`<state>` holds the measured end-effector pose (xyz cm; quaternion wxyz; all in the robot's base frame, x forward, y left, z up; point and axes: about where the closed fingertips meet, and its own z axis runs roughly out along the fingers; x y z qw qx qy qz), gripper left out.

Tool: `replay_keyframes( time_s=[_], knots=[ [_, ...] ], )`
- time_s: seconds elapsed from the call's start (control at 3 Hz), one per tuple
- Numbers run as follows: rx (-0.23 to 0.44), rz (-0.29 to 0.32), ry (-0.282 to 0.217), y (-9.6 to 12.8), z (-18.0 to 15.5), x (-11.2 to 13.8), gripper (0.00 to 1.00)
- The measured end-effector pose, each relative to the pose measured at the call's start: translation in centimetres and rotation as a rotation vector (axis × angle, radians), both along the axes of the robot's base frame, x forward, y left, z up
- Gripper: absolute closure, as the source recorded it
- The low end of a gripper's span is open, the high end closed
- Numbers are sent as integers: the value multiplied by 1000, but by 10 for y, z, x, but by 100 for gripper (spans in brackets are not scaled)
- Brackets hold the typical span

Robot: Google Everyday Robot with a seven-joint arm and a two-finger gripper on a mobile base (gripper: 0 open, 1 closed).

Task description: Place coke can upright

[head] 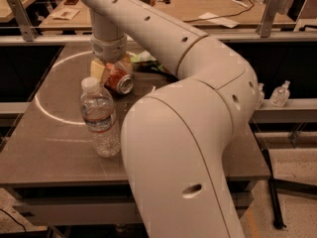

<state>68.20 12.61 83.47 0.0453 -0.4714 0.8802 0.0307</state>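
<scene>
The coke can (118,78) is red with a silver end facing me. It is tilted on its side on the brown table (49,152), at the back left. My gripper (110,72) reaches down from the arm's wrist and is closing around the coke can. One pale yellow finger (98,70) shows at the can's left; the other is hidden behind the can. The can's lettering is hard to make out.
A clear water bottle (100,120) with a white cap stands upright in front of the can. A green chip bag (143,58) lies behind the can, partly hidden by the arm. My large white arm (188,133) covers the table's right half. A railing (277,31) runs behind.
</scene>
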Motion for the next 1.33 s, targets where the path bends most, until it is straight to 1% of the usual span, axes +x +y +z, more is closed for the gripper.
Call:
replay_keyframes(
  time_s=[0.33,1.0,1.33],
  knots=[
    [-18,13,14,-15,-9,-4,42],
    [-20,15,15,-17,-6,-5,88],
    [39,33,-36,-39,22,-16,100]
  ],
)
